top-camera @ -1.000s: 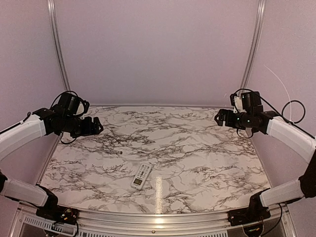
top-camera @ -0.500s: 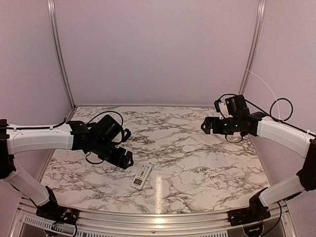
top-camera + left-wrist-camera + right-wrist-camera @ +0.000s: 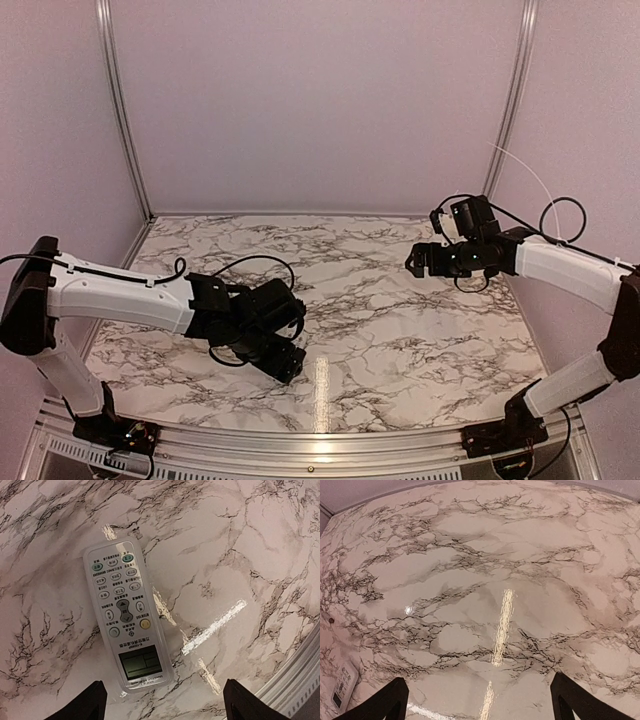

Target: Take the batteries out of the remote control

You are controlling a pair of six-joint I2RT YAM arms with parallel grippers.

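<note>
Small slim white rectangular plastic remote control (image 3: pixel 125 615) lies face up, buttons showing, on marble-patterned table (image 3: pixel 235 555) nr its front edge. Left gripper (image 3: pixel 162 704) hangs directly above it, jaws wide apart, not touching. Right gripper (image 3: pixel 480 700) hovers over table's rt side, jaws spread, nothing btwn them.

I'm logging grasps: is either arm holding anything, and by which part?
Nothing is held. The left gripper, jaws open, hovers over the remote control lying face up on the table; the right gripper, jaws open, is empty.
</note>
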